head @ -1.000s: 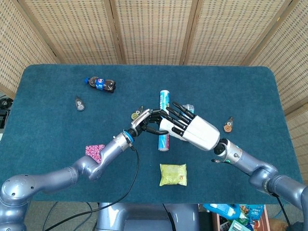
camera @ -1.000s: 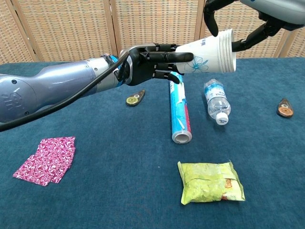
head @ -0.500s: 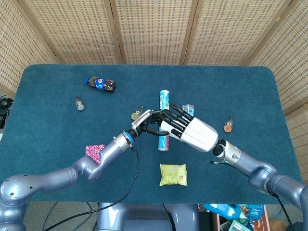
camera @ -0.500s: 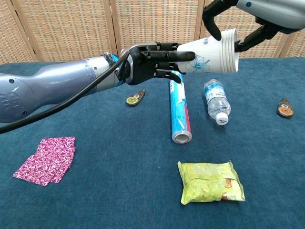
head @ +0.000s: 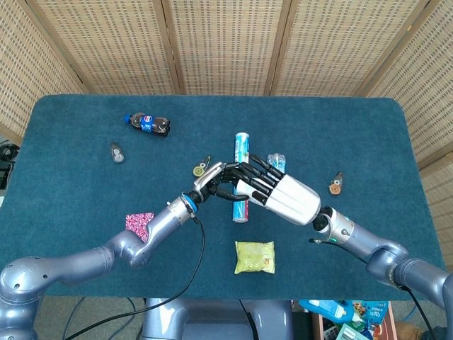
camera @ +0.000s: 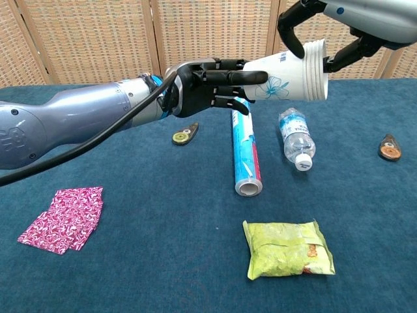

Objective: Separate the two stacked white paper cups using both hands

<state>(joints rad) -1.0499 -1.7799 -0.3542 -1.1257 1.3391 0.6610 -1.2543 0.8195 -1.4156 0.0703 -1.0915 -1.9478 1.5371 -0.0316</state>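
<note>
the stacked paper cups [camera: 287,79] are up in the air over the table [camera: 163,261], lying sideways. left hand [camera: 208,85] wraps the base end, right hand [camera: 326,39] pinches the rims. thin and crushy, so i'd grip lightly near the rims.

white paper cups [camera: 287,79] with blue flower, magenta patterned cloth [camera: 63,218]
</note>
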